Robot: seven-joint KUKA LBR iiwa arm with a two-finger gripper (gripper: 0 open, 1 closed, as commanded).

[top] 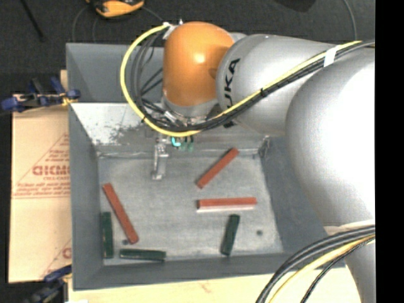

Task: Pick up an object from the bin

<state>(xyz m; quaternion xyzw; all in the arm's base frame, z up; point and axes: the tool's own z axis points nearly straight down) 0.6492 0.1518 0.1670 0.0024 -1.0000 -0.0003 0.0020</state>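
My gripper (158,171) hangs over the back left part of the bin floor, below the orange wrist cover, with nothing visibly held. The nearest thing is a red-brown bar (216,168) lying tilted a little to its right. A second red-brown bar (226,203) with a pale edge lies flat in front of that one. A longer red-brown bar (120,212) slants along the left side, in front of the gripper and apart from it.
Three dark green bars lie toward the front: one (230,234) at the right, one (105,233) against the left wall, one (142,255) along the front wall. The arm and its yellow cables cover the bin's back right.
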